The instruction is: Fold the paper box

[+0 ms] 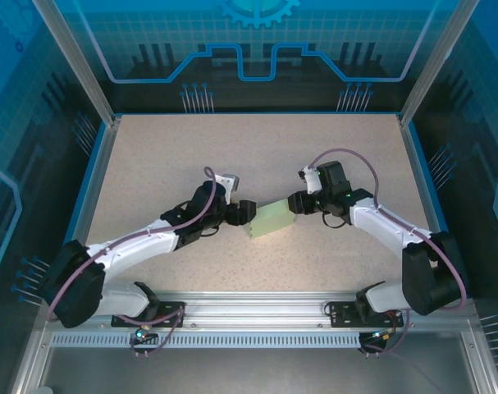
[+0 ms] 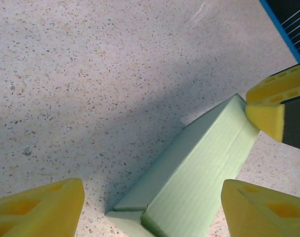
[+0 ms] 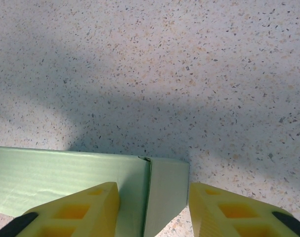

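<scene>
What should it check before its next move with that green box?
1. The paper box is held above the table, folded into a box shape: ok.
2. The left gripper straddles one end, jaws open: ok.
3. The right gripper sits at the opposite end: ok.
4. The right gripper has a firm hold: cannot tell.
5. The end flap by the left gripper is tucked in: cannot tell.

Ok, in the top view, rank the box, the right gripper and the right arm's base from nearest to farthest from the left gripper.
1. box: its left end sits right at the left gripper.
2. right gripper: at the box's far, right end.
3. right arm's base: at the table's near edge, well off to the right.
</scene>
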You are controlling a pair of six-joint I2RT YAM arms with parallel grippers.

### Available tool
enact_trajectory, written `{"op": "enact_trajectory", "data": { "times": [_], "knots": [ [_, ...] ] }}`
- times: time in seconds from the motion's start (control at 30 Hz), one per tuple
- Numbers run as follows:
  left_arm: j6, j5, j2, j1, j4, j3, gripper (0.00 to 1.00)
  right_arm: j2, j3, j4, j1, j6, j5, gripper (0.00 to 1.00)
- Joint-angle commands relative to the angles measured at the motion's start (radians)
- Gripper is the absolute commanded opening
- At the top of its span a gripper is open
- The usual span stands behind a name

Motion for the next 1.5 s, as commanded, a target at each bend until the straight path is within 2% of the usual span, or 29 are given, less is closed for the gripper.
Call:
{"op": "enact_trajectory", "data": {
  "times": [0.0, 0.23, 0.43, 0.63, 0.73, 1.13, 1.33, 1.47],
  "knots": [
    [-0.074, 0.042, -0.031, -0.008, -0.003, -0.058, 0.72, 0.027, -0.037, -0.08, 0.007, 0.003, 0.03, 0.43],
    [-0.162, 0.133, 0.012, -0.008, 0.098, -0.101, 0.61, 0.038, -0.023, -0.081, 0.014, -0.002, 0.034, 0.43],
    [-0.183, 0.164, 0.081, -0.007, 0.163, -0.1, 0.53, 0.033, -0.029, -0.083, 0.018, -0.002, 0.04, 0.43],
    [-0.209, 0.182, 0.118, -0.007, 0.2, -0.11, 0.4, 0.021, -0.034, -0.087, 0.019, -0.005, 0.053, 0.43],
    [-0.211, 0.189, 0.13, -0.008, 0.214, -0.109, 0.37, 0.012, -0.033, -0.075, 0.019, -0.005, 0.047, 0.42],
    [-0.127, 0.148, 0.223, 0.047, 0.242, 0.009, 0.39, -0.047, -0.044, 0.012, -0.001, 0.048, 0.013, 0.44],
    [-0.071, 0.143, 0.225, 0.047, 0.187, 0.073, 0.45, -0.086, -0.056, -0.007, -0.017, 0.049, 0.012, 0.45],
    [-0.048, 0.126, 0.194, 0.047, 0.151, 0.078, 0.55, -0.102, -0.056, -0.021, -0.023, 0.049, 0.01, 0.48]
  ]
}}
